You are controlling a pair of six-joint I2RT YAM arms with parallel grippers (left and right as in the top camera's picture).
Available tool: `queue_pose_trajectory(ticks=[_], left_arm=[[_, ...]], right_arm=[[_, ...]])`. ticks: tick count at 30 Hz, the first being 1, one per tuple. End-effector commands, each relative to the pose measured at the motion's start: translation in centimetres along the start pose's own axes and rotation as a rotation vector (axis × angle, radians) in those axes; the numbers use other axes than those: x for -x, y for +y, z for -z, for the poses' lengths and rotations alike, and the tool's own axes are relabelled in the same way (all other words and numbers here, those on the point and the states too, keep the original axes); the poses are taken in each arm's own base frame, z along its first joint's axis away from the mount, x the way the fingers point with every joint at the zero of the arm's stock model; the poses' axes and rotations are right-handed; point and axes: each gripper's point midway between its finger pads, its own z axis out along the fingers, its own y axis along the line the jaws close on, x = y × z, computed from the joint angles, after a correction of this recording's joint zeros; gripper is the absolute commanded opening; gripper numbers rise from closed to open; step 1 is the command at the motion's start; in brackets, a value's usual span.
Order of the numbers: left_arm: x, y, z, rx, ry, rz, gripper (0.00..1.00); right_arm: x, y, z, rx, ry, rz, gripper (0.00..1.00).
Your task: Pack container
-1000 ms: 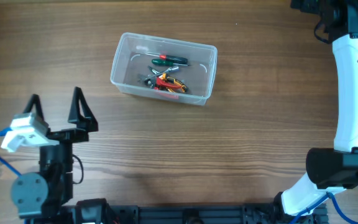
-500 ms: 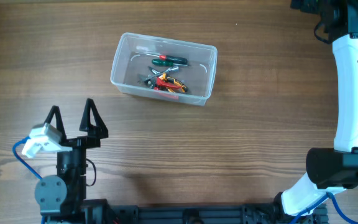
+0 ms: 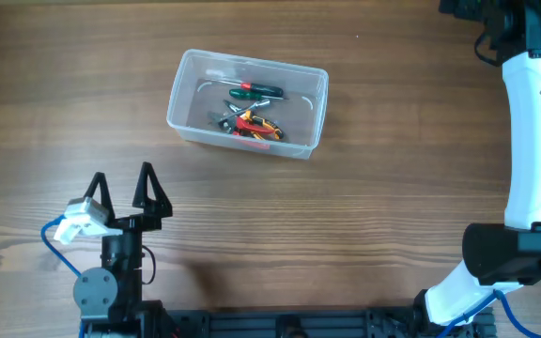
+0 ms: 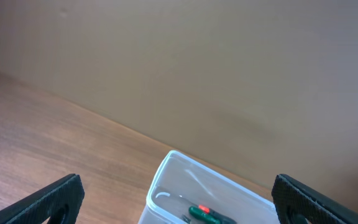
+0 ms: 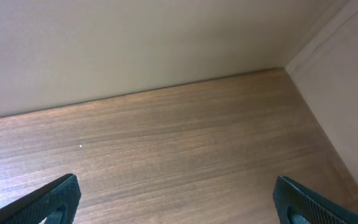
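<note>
The left arm crouches at the wooden worktop's point(image 3: 364, 216) near edge, its left claw point(image 3: 122, 180) spread wide and empty. It is well apart from the clear rectangular plastic container point(image 3: 188, 94), left of centre, holding small hand tools point(image 3: 252, 122). The right arm stretches to the far corner, with the right claw point(image 5: 176, 202) also spread.

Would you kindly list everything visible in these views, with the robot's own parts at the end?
table: 1, brown wood grain, under everything.
container: 1, clear plastic, upper middle of the table, left of centre.
screwdrivers: 2, green handles, one with a red band, inside the container, far side.
tool pile: several, red, yellow and dark, tangled at the container's near side; exact count unclear.
wall: 1, beige, behind the table.
right arm: 1, white with black joints, along the right edge.
left gripper: 1, black fingers spread, empty, near left of the table.
right gripper: 1, black fingers spread, empty, above bare wood.
</note>
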Motion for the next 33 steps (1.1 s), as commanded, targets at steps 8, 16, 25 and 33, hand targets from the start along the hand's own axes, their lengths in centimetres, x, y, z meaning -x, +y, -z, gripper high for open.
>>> queue_pose_trajectory(ticks=[8, 16, 25, 33], left_arm=[[-3.0, 1.5, -0.1, 0.017, 0.031, 0.054, 1.00], [-4.3, 2.0, -0.2, 0.016, 0.045, 0.053, 1.00], [-7.1, 1.4, 0.1, -0.048, 0.173, -0.093, 1.00], [-7.8, 1.5, 0.2, -0.068, 0.195, -0.305, 1.00]], right_arm=[[0.3, 0.2, 0.4, 0.004, -0.012, -0.018, 1.00], [0.3, 0.2, 0.4, 0.005, -0.012, -0.019, 1.00], [0.3, 0.2, 0.4, 0.005, -0.012, -0.018, 1.00], [0.3, 0.2, 0.4, 0.004, -0.012, -0.018, 1.00]])
